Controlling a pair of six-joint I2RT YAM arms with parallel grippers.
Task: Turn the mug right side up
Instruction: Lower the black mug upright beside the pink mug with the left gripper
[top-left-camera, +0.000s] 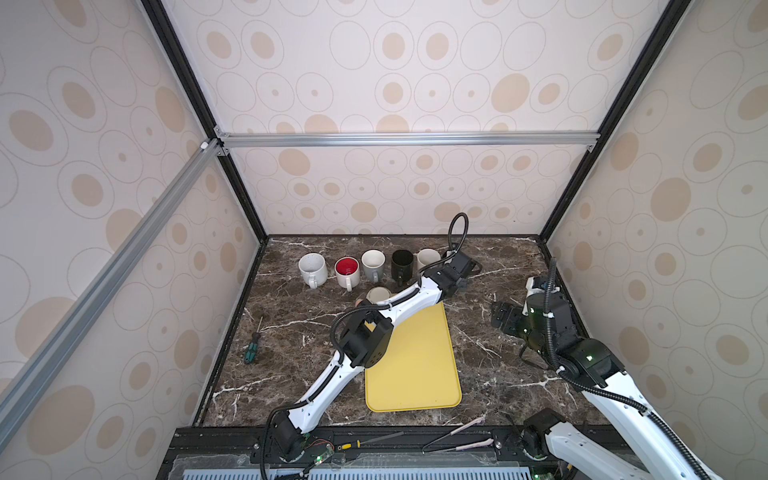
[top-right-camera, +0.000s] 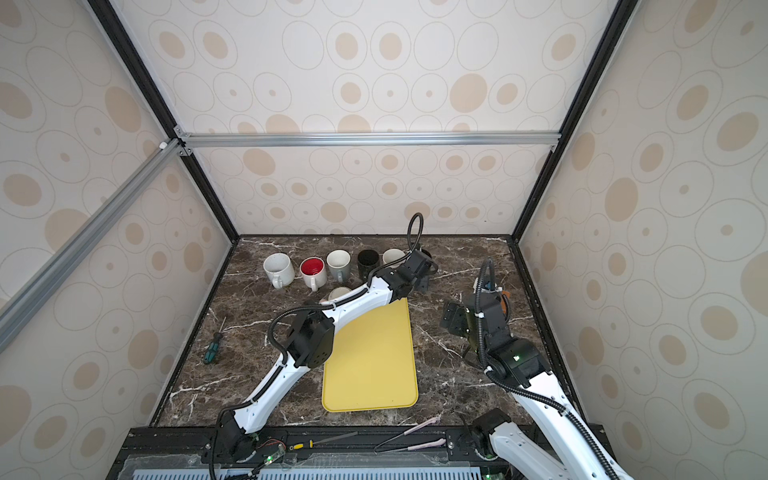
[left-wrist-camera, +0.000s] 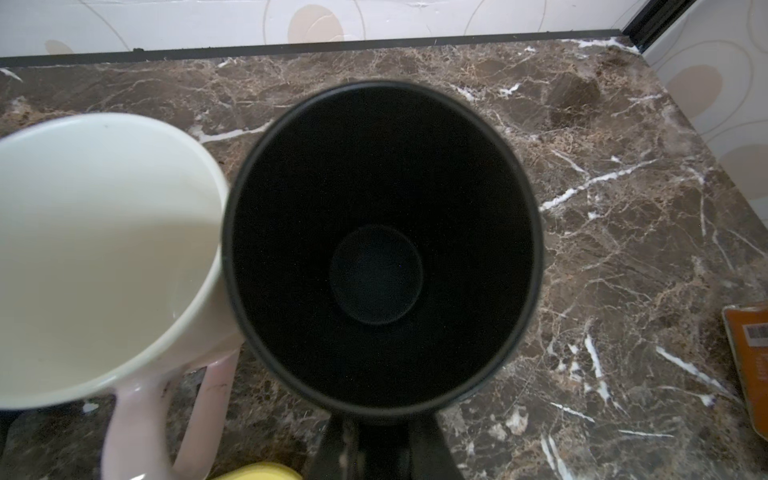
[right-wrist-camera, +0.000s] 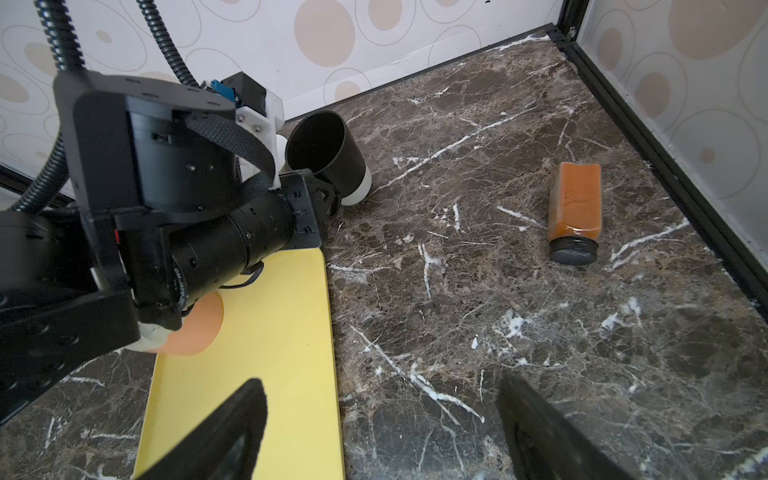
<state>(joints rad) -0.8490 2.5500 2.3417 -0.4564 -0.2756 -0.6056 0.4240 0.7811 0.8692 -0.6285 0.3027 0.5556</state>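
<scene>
at l. gripper (right-wrist-camera: 326, 193) — blk mug (right-wrist-camera: 328, 153) handle b/w fingers (left-wrist-camera: 336, 446), tilted

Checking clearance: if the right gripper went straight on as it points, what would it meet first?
Probably the bare marble table, between the black mug and the lying jar. The right gripper, open, lines up with neither, though depth is unclear.

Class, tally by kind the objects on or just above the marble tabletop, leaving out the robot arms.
Mugs: 7
Green-handled screwdriver: 1
Yellow tray: 1
Jar with orange contents: 1
Total: 10
</scene>
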